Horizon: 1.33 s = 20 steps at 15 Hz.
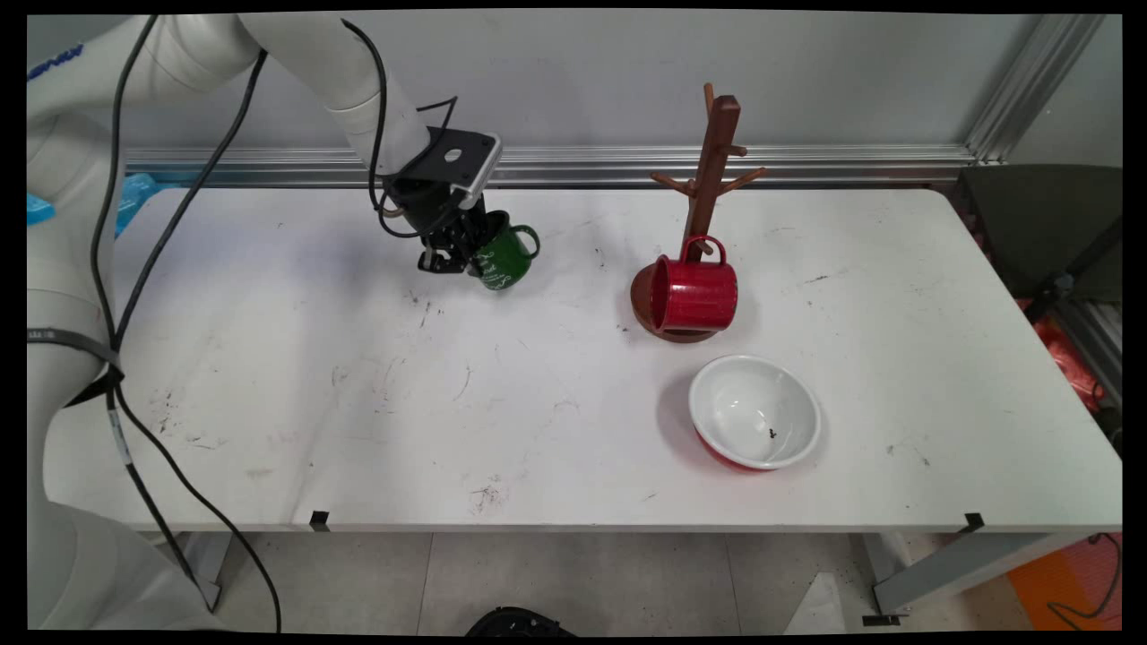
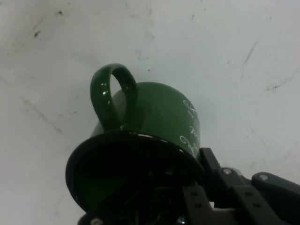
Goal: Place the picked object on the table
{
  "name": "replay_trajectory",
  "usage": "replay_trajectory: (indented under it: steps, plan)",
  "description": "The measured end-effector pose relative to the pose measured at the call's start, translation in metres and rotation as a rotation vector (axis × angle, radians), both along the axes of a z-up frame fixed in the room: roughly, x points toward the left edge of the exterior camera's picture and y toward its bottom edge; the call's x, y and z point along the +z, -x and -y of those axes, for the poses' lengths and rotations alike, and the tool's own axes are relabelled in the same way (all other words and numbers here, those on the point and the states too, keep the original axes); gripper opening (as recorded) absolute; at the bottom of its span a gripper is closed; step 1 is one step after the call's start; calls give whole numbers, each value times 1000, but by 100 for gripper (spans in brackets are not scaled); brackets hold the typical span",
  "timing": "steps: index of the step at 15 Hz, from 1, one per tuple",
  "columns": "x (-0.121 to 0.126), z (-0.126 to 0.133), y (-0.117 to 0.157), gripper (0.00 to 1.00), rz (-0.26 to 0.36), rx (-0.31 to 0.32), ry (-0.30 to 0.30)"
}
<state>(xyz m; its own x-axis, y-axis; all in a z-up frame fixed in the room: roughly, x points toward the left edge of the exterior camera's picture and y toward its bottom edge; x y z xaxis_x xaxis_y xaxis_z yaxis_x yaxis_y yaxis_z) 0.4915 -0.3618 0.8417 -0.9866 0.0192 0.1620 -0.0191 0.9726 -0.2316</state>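
So the gripper (image 1: 459, 255) is pinching the green mug (image 1: 502, 258) by its rim at the far left-centre of the white table (image 1: 358, 403), one finger inside the mouth and one outside by the looks of the hand view, where the mug's dark opening sits right against the black linkage. The mug is tilted, handle (image 2: 112, 93) pointing away from the hand and to the right in the main view, and it's just off the tabletop or barely touching, hard to say which. Well to the right there's a wooden mug tree (image 1: 712, 170) with a red mug (image 1: 694, 294) hanging by its handle from a low peg, and a white bowl with a red outside (image 1: 754, 412) nearer the front edge. My take on handling: a rim pinch on a tilted enamel-looking mug is slippy, so I'd keep the squeeze firm, move slow, and avoid swinging it, since the weight hangs off to one side of the fingers.
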Motion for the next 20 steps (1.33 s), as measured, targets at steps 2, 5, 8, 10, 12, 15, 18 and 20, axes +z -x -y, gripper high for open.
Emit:
replay_trajectory:
  steps: [2, 5, 8, 10, 12, 15, 18, 20]
  plan:
    - [-2, 1, 2, 0, 5, -9, -1]
    - [-6, 1, 6, 0, 12, -23, -3]
    - [-8, 1, 9, 0, 20, -38, -7]
    - [-9, 0, 11, 0, 24, -49, -10]
    - [-10, 0, 12, 0, 28, -60, -13]
    - [-11, 0, 14, 0, 33, -74, -13]
    - [-12, 0, 16, 0, 35, -84, -15]
    - [-13, 0, 17, 0, 35, -88, -17]
